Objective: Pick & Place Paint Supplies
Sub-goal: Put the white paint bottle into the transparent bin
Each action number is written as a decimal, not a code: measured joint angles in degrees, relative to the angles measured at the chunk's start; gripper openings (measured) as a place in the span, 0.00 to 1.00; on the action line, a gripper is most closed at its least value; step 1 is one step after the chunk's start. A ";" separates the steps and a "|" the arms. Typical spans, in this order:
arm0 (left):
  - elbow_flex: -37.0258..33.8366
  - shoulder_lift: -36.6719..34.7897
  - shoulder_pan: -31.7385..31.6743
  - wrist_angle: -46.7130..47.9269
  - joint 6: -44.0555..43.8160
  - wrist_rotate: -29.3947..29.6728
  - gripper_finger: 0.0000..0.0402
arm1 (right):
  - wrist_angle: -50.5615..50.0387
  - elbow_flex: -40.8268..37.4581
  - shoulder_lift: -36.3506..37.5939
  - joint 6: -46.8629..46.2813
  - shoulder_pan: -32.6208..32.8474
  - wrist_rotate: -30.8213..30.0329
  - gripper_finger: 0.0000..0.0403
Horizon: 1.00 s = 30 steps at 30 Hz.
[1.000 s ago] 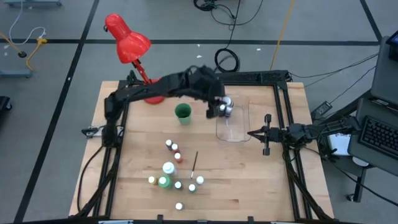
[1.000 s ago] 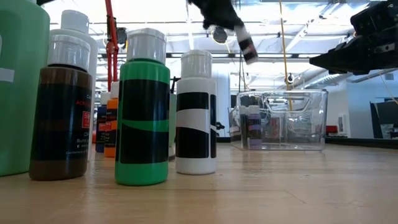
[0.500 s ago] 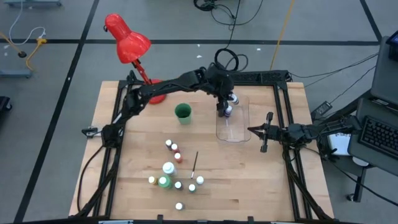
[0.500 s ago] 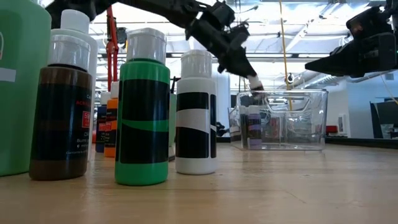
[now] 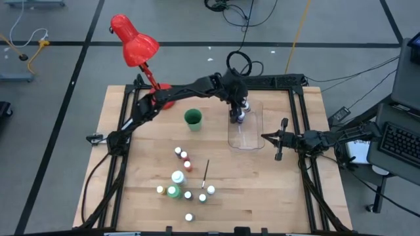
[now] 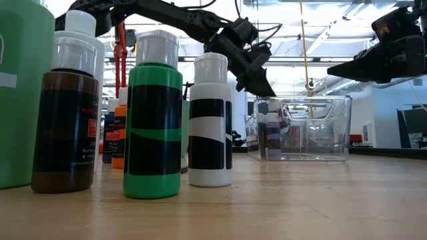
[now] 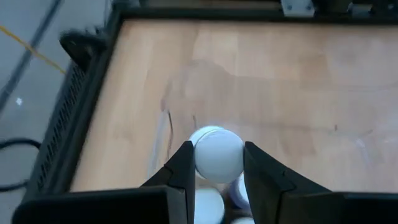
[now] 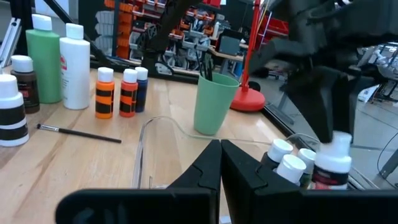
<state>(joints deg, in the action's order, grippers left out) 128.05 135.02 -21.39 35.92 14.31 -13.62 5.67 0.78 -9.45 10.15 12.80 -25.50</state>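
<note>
My left gripper (image 5: pixel 239 115) reaches over the far left corner of the clear tray (image 5: pixel 252 136) and is shut on a small white-capped paint bottle (image 8: pixel 330 169). A few other small bottles (image 8: pixel 285 163) stand in that corner of the tray. My right gripper (image 5: pixel 265 137) waits shut at the tray's right side, holding nothing. More paint bottles (image 5: pixel 178 178) and a thin brush (image 5: pixel 205 172) stand and lie on the table near its front middle. In the low view a brown, a green and a white bottle (image 6: pixel 153 117) stand close to the camera. My left gripper pinches the bottle's white cap (image 7: pixel 217 155) between its two fingers, one on each side. The fingers (image 8: pixel 323 118) come slanting down from the table's left. The bottle hangs upright below them inside the tray; whether its bottom rests on the tray floor I cannot tell.
A green cup (image 5: pixel 193 118) stands left of the tray, close under the left arm. A red desk lamp (image 5: pixel 134 40) stands at the far left corner. A black frame (image 5: pixel 298 118) runs around the table's edges. Bare wood lies right of the bottle group.
My left gripper has come down and a little toward the table's right edge, carrying the bottle from above the tray's rim into its far left corner. The bottle has come from a tilt to upright in the hold. My right gripper has kept its place.
</note>
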 joint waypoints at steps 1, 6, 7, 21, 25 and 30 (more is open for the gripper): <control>0.00 0.38 -0.01 0.11 -0.01 0.04 0.22 | -0.02 0.01 0.00 -0.04 0.00 0.01 0.01; -0.02 1.10 -0.19 -0.37 -0.19 0.07 0.22 | -0.02 0.00 0.00 -0.04 0.00 0.02 0.01; 0.00 1.34 -0.19 -1.18 0.04 0.04 0.22 | -0.02 0.01 0.00 -0.04 0.00 0.02 0.01; -0.07 2.76 -0.93 -1.65 -0.97 -0.04 0.22 | -0.26 0.00 -0.17 0.51 0.00 0.07 0.01; -0.94 2.71 -1.04 -2.70 -1.42 -0.09 0.22 | -0.26 0.01 -0.17 0.45 0.00 0.04 0.01; -2.12 2.71 -1.15 -3.04 -1.76 -0.05 0.22 | -0.26 0.02 -0.17 0.45 0.00 0.06 0.01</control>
<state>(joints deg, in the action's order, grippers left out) 125.93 137.73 -22.55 32.87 12.55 -13.67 5.41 0.80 -9.63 10.59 12.80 -25.44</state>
